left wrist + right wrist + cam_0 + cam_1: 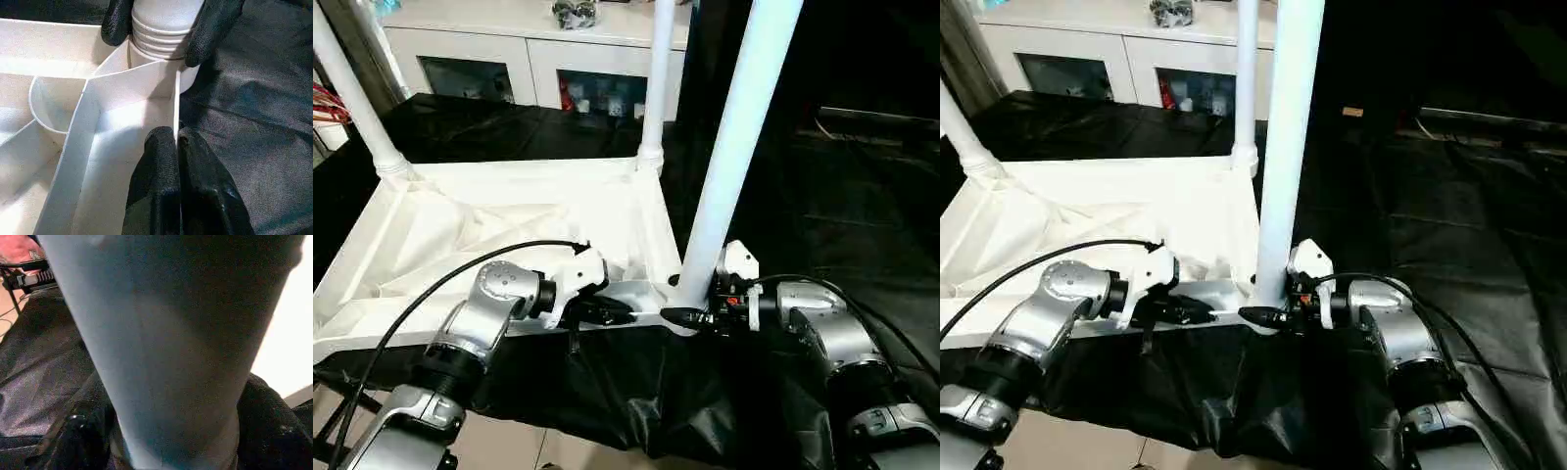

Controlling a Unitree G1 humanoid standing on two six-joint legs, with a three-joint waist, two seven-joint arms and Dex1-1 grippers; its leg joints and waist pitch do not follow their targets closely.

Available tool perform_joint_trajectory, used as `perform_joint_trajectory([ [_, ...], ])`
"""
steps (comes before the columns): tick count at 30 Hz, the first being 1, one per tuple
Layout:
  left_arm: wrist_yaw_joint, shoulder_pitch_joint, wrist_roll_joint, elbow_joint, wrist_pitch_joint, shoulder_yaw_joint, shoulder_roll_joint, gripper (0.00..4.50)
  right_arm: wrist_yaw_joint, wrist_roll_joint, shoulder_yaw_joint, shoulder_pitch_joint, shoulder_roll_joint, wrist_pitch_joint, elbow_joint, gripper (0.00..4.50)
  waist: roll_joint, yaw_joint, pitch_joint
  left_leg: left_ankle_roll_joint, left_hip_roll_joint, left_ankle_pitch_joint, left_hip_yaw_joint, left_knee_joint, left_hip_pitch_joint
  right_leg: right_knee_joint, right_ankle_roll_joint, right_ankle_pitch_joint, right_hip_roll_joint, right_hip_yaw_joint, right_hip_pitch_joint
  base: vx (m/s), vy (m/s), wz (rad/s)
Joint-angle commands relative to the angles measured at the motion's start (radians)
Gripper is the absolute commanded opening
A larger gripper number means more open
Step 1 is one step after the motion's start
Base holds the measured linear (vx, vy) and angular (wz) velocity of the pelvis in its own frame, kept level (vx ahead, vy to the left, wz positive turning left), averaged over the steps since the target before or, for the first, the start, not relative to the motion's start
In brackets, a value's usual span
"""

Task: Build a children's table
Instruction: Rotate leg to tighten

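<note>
Left wrist view: left gripper (177,147) pinches tabletop (63,98) rim; right gripper (164,22) clasps ribbed leg (164,24).

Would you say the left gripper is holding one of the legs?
No, the left gripper pinches the tabletop wall; the right gripper holds the leg.

Upturned white tabletop (509,230) lies on black-draped bench (822,225), three legs standing in its corner sockets. Right end effector (690,315) clamps base of near leg (729,147) at front corner. Left end effector (607,311) pinches tabletop's front rim just beside it. White cabinet (533,44) behind.
</note>
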Motion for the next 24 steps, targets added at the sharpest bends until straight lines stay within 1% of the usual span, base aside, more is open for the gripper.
perform_joint_trajectory([
  [1, 0.086, -0.025, -0.009, -0.015, -0.008, 0.004, -0.045, 0.00, -0.023, 0.002, 0.050, 0.011, 0.057, 0.010, -0.016, 2.74, -0.006, 0.000, -0.065, 0.047, 0.052, -0.239, -0.022, -0.072, 0.014, -0.072, -0.229, -0.283, -0.067, 0.056, 0.048, 0.000, 0.000, 0.00],
  [3, 0.106, -0.030, -0.004, -0.010, -0.004, 0.007, -0.052, 0.00, -0.054, -0.006, 0.044, 0.007, 0.067, 0.008, -0.007, 2.71, -0.004, 0.000, -0.065, 0.043, 0.051, -0.239, -0.023, -0.072, 0.015, -0.073, -0.226, -0.291, -0.068, 0.057, 0.046, 0.000, 0.000, 0.00],
  [4, 0.166, -0.044, 0.011, 0.014, -0.006, 0.017, -0.077, 0.00, -0.183, -0.043, 0.025, -0.013, 0.097, -0.007, 0.041, 2.70, -0.004, -0.006, -0.062, 0.030, 0.050, -0.250, -0.024, -0.073, 0.016, -0.077, -0.218, -0.325, -0.069, 0.057, 0.042, 0.000, 0.000, 0.00],
  [5, 0.216, -0.057, 0.020, 0.032, -0.002, 0.025, -0.099, 0.00, -0.274, -0.056, 0.005, -0.031, 0.123, 0.005, 0.078, 2.70, -0.007, -0.009, -0.061, 0.026, 0.047, -0.259, -0.024, -0.074, 0.016, -0.081, -0.212, -0.345, -0.069, 0.056, 0.043, 0.000, 0.000, 0.00],
  [6, 0.243, -0.065, 0.026, 0.043, -0.001, 0.029, -0.112, 0.00, -0.323, -0.064, -0.004, -0.041, 0.138, 0.009, 0.099, 2.70, -0.006, -0.016, -0.059, 0.012, 0.045, -0.276, -0.027, -0.075, 0.017, -0.084, -0.200, -0.390, -0.069, 0.055, 0.041, 0.000, 0.000, 0.00],
  [7, 0.289, -0.078, 0.037, 0.059, 0.000, 0.033, -0.132, 0.00, -0.393, -0.072, -0.017, -0.053, 0.160, 0.011, 0.123, 2.70, -0.006, -0.019, -0.060, 0.003, 0.045, -0.292, -0.028, -0.074, 0.023, -0.090, -0.187, -0.425, -0.070, 0.054, 0.038, 0.000, 0.000, 0.00],
  [9, 0.360, -0.102, 0.053, 0.086, 0.007, 0.038, -0.165, 0.00, -0.501, -0.079, -0.039, -0.073, 0.194, 0.018, 0.158, 2.69, -0.011, -0.023, -0.060, 0.006, 0.044, -0.288, -0.029, -0.073, 0.019, -0.093, -0.175, -0.435, -0.071, 0.055, 0.039, 0.000, 0.000, 0.00],
  [10, 0.401, -0.117, 0.059, 0.104, 0.015, 0.042, -0.188, 0.00, -0.565, -0.078, -0.054, -0.085, 0.218, 0.024, 0.177, 2.69, -0.008, -0.024, -0.061, 0.010, 0.044, -0.285, -0.029, -0.073, 0.021, -0.093, -0.172, -0.428, -0.070, 0.055, 0.038, 0.000, 0.000, 0.00],
  [12, 0.461, -0.144, 0.064, 0.132, 0.029, 0.042, -0.230, 0.00, -0.676, -0.074, -0.077, -0.105, 0.263, 0.031, 0.206, 2.69, -0.008, -0.027, -0.062, 0.011, 0.043, -0.272, -0.028, -0.073, 0.019, -0.092, -0.174, -0.413, -0.069, 0.054, 0.038, 0.000, 0.000, 0.00],
  [13, 0.489, -0.159, 0.071, 0.149, 0.031, 0.039, -0.254, 0.00, -0.734, -0.080, -0.085, -0.118, 0.292, 0.018, 0.224, 2.69, -0.003, -0.025, -0.064, 0.011, 0.043, -0.268, -0.027, -0.071, 0.021, -0.091, -0.178, -0.399, -0.069, 0.054, 0.037, 0.000, 0.000, 0.00],
  [14, 0.501, -0.166, 0.075, 0.158, 0.031, 0.038, -0.264, 0.00, -0.758, -0.083, -0.087, -0.123, 0.306, 0.008, 0.230, 2.69, -0.004, -0.026, -0.063, 0.012, 0.043, -0.266, -0.026, -0.072, 0.019, -0.092, -0.180, -0.388, -0.069, 0.055, 0.037, 0.000, 0.000, 0.00],
  [15, 0.501, -0.167, 0.077, 0.160, 0.029, 0.036, -0.266, 0.00, -0.761, -0.085, -0.086, -0.124, 0.310, 0.003, 0.231, 2.69, -0.006, -0.025, -0.065, 0.015, 0.043, -0.260, -0.027, -0.072, 0.018, -0.088, -0.182, -0.366, -0.068, 0.054, 0.040, 0.000, 0.000, 0.00],
  [16, 0.503, -0.171, 0.086, 0.169, 0.021, 0.029, -0.271, 0.00, -0.766, -0.093, -0.081, -0.129, 0.322, -0.013, 0.237, 2.69, -0.003, -0.024, -0.066, 0.022, 0.043, -0.249, -0.026, -0.072, 0.015, -0.085, -0.189, -0.330, -0.068, 0.055, 0.041, 0.000, 0.000, 0.00],
  [18, 0.500, -0.174, 0.093, 0.179, 0.008, 0.023, -0.275, 0.00, -0.735, -0.093, -0.073, -0.129, 0.333, -0.031, 0.237, 2.69, -0.002, -0.024, -0.068, 0.032, 0.043, -0.240, -0.024, -0.070, 0.014, -0.081, -0.202, -0.290, -0.067, 0.055, 0.044, 0.000, 0.000, 0.00],
  [19, 0.497, -0.174, 0.093, 0.183, 0.005, 0.022, -0.276, 0.00, -0.720, -0.089, -0.071, -0.128, 0.335, -0.037, 0.236, 3.04, -0.003, -0.023, -0.068, 0.040, 0.042, -0.234, -0.023, -0.069, 0.012, -0.079, -0.208, -0.273, -0.067, 0.055, 0.046, 0.000, 0.000, 0.00],
  [20, 0.495, -0.173, 0.093, 0.184, 0.003, 0.022, -0.275, 0.00, -0.709, -0.081, -0.074, -0.129, 0.335, -0.037, 0.235, 3.25, -0.003, -0.022, -0.068, 0.042, 0.042, -0.231, -0.023, -0.069, 0.012, -0.078, -0.210, -0.268, -0.068, 0.056, 0.046, 0.000, 0.000, 0.00],
  [21, 0.495, -0.173, 0.093, 0.186, 0.002, 0.023, -0.273, 0.00, -0.705, -0.076, -0.077, -0.129, 0.334, -0.036, 0.235, 3.25, -0.003, -0.022, -0.068, 0.047, 0.043, -0.226, -0.024, -0.070, 0.012, -0.077, -0.214, -0.264, -0.067, 0.055, 0.047, 0.000, 0.000, 0.00],
  [22, 0.492, -0.173, 0.092, 0.188, 0.001, 0.023, -0.271, 0.00, -0.705, -0.077, -0.077, -0.132, 0.331, -0.039, 0.239, 3.41, -0.002, -0.023, -0.066, 0.047, 0.043, -0.236, -0.023, -0.071, 0.013, -0.079, -0.212, -0.278, -0.067, 0.054, 0.046, 0.000, 0.000, 0.00],
  [24, 0.486, -0.171, 0.091, 0.186, 0.000, 0.024, -0.264, 0.00, -0.692, -0.073, -0.079, -0.134, 0.323, -0.041, 0.240, 3.48, -0.002, -0.023, -0.066, 0.044, 0.043, -0.246, -0.023, -0.071, 0.014, -0.081, -0.209, -0.295, -0.068, 0.054, 0.045, 0.000, 0.000, 0.00],
])
